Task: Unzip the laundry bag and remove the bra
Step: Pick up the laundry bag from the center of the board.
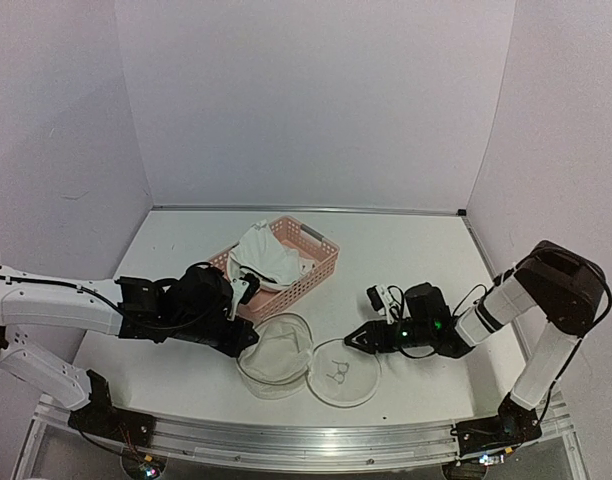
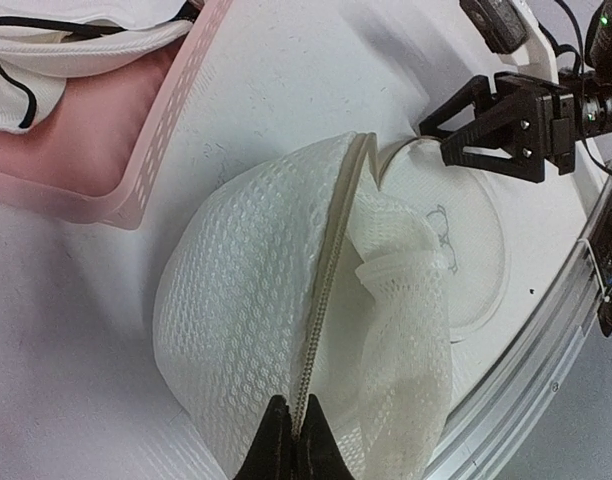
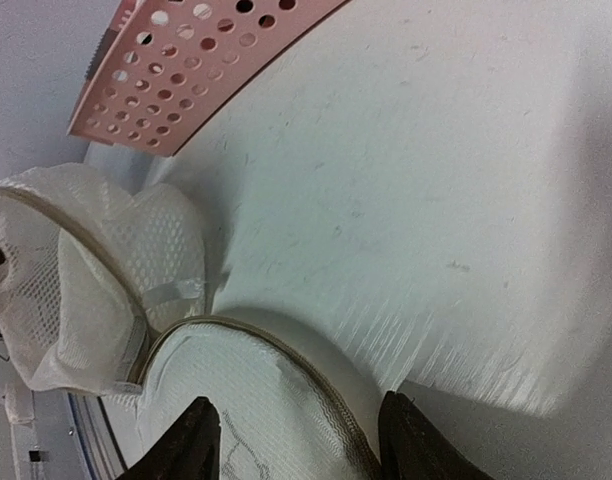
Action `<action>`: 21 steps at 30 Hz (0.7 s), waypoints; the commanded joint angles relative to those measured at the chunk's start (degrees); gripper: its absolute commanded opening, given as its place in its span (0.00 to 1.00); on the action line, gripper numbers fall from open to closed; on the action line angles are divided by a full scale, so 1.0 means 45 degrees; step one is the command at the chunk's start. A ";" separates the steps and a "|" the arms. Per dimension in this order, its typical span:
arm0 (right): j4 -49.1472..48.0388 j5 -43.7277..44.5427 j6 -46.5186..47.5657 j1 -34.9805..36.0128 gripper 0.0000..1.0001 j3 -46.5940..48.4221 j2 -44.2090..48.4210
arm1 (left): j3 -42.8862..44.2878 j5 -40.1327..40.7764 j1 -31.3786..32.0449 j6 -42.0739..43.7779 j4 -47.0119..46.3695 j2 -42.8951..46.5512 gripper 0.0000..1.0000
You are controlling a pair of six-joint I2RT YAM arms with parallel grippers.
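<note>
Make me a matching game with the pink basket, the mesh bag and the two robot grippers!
Things:
1. pink basket
2. laundry bag
3. left gripper
4. right gripper

States:
A. open, at the edge of the flat half with the glasses logo
B. has the bra inside
C. pinched shut on the zip rim
D. unzipped, lying in two halves on the table

Pairs: 1-B, 2-D, 3-C, 4-A
</note>
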State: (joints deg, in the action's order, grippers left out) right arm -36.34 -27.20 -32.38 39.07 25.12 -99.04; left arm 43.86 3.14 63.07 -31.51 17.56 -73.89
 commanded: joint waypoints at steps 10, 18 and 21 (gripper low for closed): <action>-0.2228 -0.1106 -0.2793 0.0951 0.49 -0.2272 0.0168 | 0.0459 0.0084 0.0086 0.0061 -0.0290 -0.0323 0.00; -0.2218 -0.0725 -0.3276 0.2270 0.35 -0.2161 0.0194 | 0.0355 0.0179 0.0086 -0.0068 -0.0289 -0.0167 0.00; -0.2210 -0.0647 -0.3421 0.2434 0.16 -0.2146 0.0273 | 0.0332 0.0231 0.0086 -0.0064 -0.0289 -0.0124 0.00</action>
State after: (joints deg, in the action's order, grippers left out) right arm -47.70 -31.38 -46.13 48.82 15.86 -98.67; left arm 43.86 3.20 63.09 -31.55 17.54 -75.40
